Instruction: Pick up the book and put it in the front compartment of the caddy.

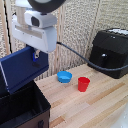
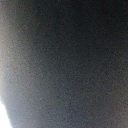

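The dark navy book (image 1: 21, 71) hangs upright and slightly tilted at the exterior view's left. Its lower edge is still above the black fabric caddy (image 1: 25, 109), which fills the lower left corner. My gripper (image 1: 35, 56) is shut on the book's upper edge, under the white wrist housing. Which compartment the book is over cannot be told, as the caddy's dividers are hidden. The wrist view is a dark blur, apparently the book's cover (image 2: 70, 60) right against the lens, with a pale sliver at one corner.
A light-blue bowl (image 1: 64, 76) and a red cup (image 1: 83, 84) stand on the wooden table (image 1: 95, 107), right of the caddy. A black boxy appliance (image 1: 111, 52) sits at the back right, with a black cable (image 1: 75, 54) running from the arm toward it.
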